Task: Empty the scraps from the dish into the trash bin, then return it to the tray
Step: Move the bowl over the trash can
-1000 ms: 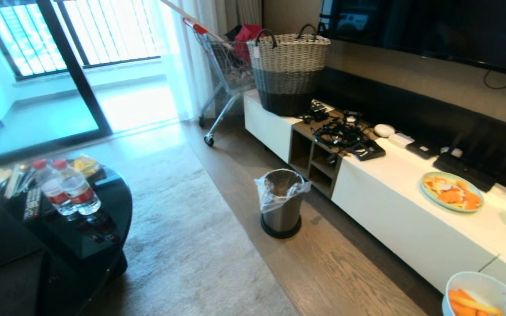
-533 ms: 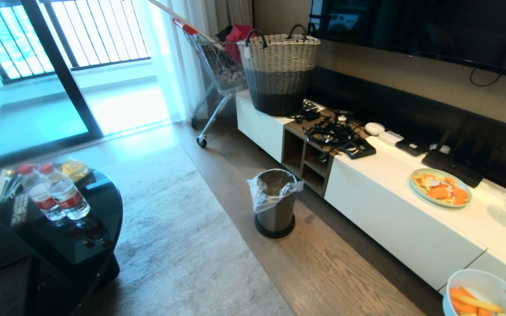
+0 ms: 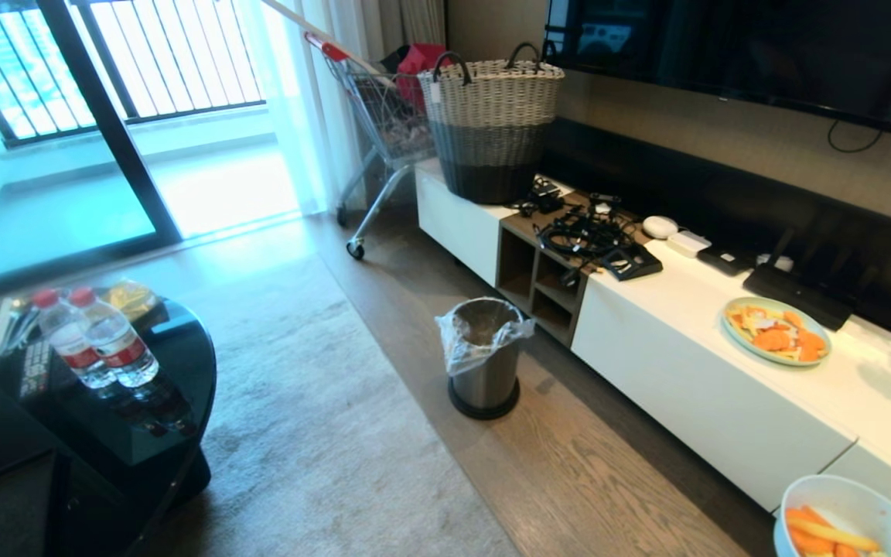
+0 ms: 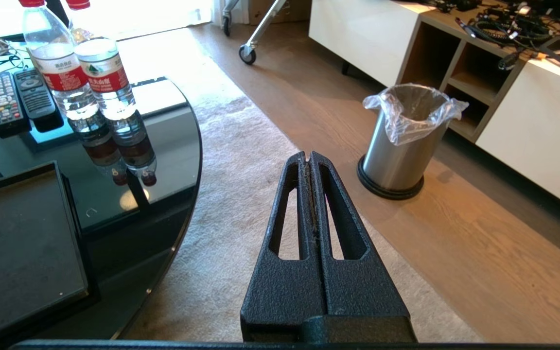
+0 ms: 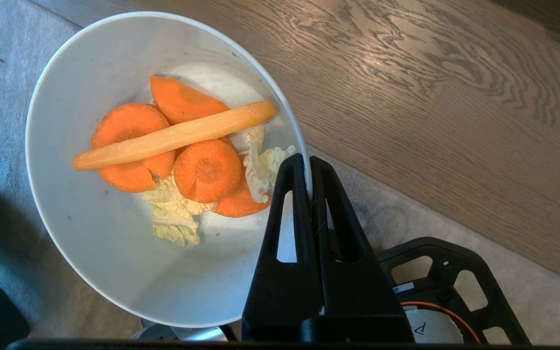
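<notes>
dish [image 5: 114, 253] holding scraps [image 5: 183, 150] (carrots, cabbage), bin [image 3: 484, 352] bag-lined

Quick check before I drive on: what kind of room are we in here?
Most likely a home living room: a long low white media cabinet under a dark wall-mounted screen, a glossy round black coffee table holding remote controls, and a pale rug on wood flooring.

Two clear plastic water bottles with red caps and red labels [image 3: 97, 340] stand side by side on the glossy round black table [image 3: 175, 402] — two black remote controls [image 4: 15, 97] lie just beside them. A woven two-tone basket [image 3: 490, 124] sits on the long white low cabinet [image 3: 685, 371], near a tangle of black cables [image 3: 585, 232]. A pale blue plate of orange slices [image 3: 776, 330] rests further along — a wire shopping trolley [image 3: 380, 116] stands behind.
</notes>
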Controlling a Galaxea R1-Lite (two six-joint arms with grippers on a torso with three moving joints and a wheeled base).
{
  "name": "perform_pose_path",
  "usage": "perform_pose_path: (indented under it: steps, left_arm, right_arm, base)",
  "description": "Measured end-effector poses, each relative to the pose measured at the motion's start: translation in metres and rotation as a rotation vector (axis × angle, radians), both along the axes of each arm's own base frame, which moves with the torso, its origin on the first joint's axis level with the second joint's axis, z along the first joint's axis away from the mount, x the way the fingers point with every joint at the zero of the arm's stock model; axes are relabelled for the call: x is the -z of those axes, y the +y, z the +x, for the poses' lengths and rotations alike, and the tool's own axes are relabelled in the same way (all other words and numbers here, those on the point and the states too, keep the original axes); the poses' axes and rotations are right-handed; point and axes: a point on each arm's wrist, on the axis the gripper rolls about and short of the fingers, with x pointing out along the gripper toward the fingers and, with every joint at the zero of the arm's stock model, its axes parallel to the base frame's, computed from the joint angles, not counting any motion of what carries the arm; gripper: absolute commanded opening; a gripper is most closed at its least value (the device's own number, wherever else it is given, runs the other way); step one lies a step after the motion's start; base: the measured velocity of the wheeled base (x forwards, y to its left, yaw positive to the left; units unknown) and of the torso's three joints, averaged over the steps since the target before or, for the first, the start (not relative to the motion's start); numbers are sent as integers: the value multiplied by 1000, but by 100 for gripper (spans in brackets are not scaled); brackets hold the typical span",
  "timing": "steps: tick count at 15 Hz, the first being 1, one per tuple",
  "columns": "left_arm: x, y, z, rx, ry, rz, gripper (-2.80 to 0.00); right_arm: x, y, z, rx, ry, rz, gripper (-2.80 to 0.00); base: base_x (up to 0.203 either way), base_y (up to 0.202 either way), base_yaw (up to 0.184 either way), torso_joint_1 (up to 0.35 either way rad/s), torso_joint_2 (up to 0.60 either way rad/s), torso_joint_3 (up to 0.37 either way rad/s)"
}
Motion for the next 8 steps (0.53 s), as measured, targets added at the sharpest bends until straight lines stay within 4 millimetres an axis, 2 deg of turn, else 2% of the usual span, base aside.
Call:
perform_pose_path:
  steps: [8]
  left_arm:
    - [0,0,0,-1,0,0,-280]
  right_arm:
    - [0,-1,2,24,11,-30,-280]
  base:
    - [0,0,0,0,0,0]
